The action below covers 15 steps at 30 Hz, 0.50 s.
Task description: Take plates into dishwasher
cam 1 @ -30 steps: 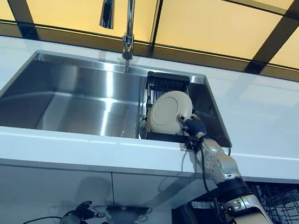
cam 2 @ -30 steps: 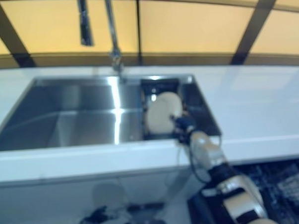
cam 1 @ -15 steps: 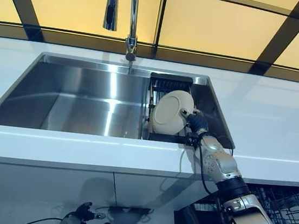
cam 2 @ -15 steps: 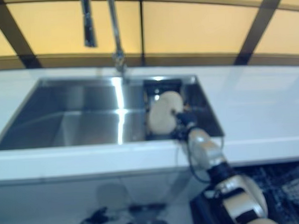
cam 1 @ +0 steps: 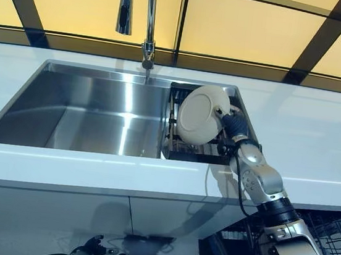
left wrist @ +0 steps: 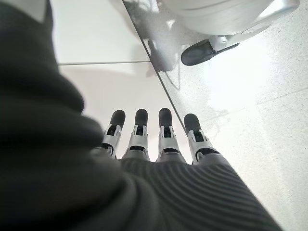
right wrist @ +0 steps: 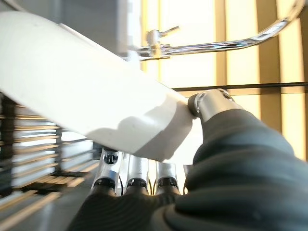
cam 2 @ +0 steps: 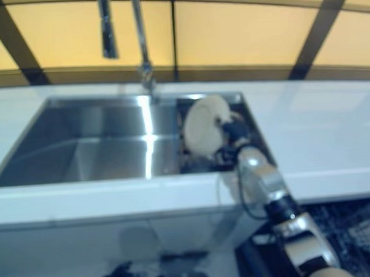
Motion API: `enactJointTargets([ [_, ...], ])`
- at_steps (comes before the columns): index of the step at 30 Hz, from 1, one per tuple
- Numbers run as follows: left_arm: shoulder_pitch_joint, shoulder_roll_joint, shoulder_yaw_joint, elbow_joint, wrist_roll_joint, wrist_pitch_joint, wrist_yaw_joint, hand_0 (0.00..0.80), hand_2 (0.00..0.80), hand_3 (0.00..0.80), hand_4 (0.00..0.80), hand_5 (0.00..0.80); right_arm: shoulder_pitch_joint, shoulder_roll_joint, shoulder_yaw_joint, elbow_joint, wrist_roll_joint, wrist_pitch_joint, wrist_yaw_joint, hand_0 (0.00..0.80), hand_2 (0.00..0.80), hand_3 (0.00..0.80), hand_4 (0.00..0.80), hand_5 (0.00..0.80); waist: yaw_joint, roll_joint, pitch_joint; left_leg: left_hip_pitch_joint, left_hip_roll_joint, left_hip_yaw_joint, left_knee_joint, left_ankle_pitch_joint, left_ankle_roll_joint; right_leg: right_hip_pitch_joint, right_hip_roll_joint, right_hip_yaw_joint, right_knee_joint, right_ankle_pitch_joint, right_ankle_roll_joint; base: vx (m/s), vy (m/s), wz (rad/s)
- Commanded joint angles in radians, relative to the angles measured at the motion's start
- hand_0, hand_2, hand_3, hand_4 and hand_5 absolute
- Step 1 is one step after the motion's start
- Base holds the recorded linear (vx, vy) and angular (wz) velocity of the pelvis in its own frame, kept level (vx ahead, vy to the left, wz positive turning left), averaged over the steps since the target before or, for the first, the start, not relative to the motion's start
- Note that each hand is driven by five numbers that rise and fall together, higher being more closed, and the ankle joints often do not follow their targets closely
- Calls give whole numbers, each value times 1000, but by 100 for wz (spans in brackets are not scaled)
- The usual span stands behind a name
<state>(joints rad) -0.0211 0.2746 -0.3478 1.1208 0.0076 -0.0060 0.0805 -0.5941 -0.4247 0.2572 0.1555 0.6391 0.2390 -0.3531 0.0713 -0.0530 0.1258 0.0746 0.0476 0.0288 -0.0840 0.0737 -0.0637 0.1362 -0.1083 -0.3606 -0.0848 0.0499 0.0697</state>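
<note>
Round cream plate (cam 1: 203,115), smooth glazed, held tilted on edge above black wire rack (cam 1: 183,149) in right end of brushed steel sink (cam 1: 91,114). Plate rim pinched by right hand (cam 1: 232,124), thumb on one face, fingers (right wrist: 137,175) on other. Left hand (left wrist: 159,144) seen low over speckled floor, fingers straight, slightly spread, nothing held. Chrome faucet (cam 1: 148,19) mounted behind sink.

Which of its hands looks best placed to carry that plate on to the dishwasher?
The right hand: it already pinches the plate above the rack in the sink. The left hand hangs open down near the floor.
</note>
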Motion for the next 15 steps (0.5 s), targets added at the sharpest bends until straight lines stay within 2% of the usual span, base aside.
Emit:
enactJointTargets([
  [1, -47, -2, -24, 59, 6, -29, 14, 0, 0, 0, 0, 0, -141, -60, -62, -103, -24, -84, -31, 800, 800, 800, 800, 800, 29, -20, -14, -11, -67, 93, -3, -45, 59, -15, 44, 29, 69, -66, -18, 0, 0, 0],
  [8, -39, 0, -25, 54, 13, -26, 12, 0, 0, 0, 0, 0, -177, -118, -74, -163, 1, -71, -87, 800, 800, 800, 800, 800, 25, -25, -19, -10, -67, 97, -3, -48, 56, -13, 46, 31, 57, -61, -16, 0, 0, 0],
  [15, -32, 10, -24, 67, 11, -38, 10, 0, 0, 0, 0, 0, -196, -171, -106, -208, 18, -95, -143, 800, 800, 800, 800, 800, 10, -33, -24, -5, -65, 106, -3, -53, 56, -12, 51, 43, 52, -59, -15, 0, 0, 0],
])
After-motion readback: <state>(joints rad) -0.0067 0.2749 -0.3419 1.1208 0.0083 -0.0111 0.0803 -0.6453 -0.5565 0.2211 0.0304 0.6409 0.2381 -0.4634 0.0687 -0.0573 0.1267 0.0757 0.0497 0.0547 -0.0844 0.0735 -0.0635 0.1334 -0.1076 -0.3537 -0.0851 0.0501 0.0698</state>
